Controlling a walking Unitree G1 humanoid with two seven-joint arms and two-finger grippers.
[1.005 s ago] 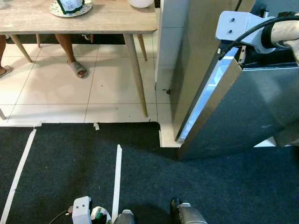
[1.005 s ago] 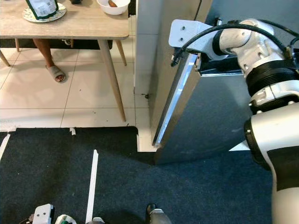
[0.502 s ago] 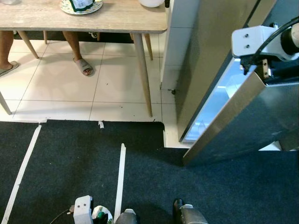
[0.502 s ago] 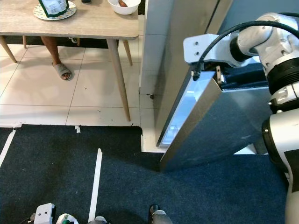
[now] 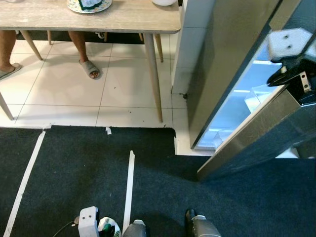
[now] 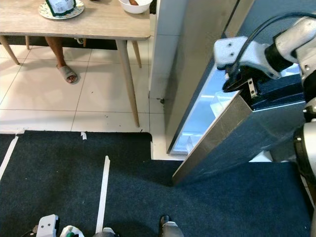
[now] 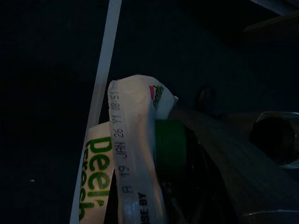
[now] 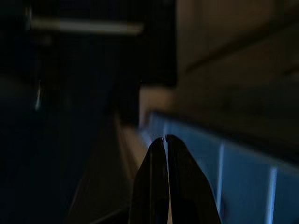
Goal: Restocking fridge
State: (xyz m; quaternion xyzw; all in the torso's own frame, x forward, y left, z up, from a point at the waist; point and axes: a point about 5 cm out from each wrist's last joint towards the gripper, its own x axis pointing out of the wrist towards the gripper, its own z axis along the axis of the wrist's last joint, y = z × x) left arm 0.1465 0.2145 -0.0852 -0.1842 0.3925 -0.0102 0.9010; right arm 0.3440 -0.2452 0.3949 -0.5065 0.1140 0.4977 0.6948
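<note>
The steel fridge door (image 6: 247,138) stands partly open, and the lit white shelves (image 6: 207,111) show through the gap. My right gripper (image 6: 239,81) is at the door's top free edge. In the right wrist view its fingertips (image 8: 159,140) are pressed together, with the lit blue interior beyond. My left gripper (image 5: 101,228) hangs low by my body over the dark carpet, shut on a white carton with green lettering and a green cap (image 7: 135,154).
A wooden table (image 5: 123,19) stands to the left of the fridge on the tiled floor, with a plate (image 5: 89,5) and a bowl (image 6: 134,5) on it. A person's sandalled foot (image 5: 89,69) shows under it. White tape lines (image 5: 127,187) cross the carpet.
The fridge door has swung wider, baring more of the lit interior. My right gripper has travelled with the door's top edge to the right. The camera has shifted a little.
</note>
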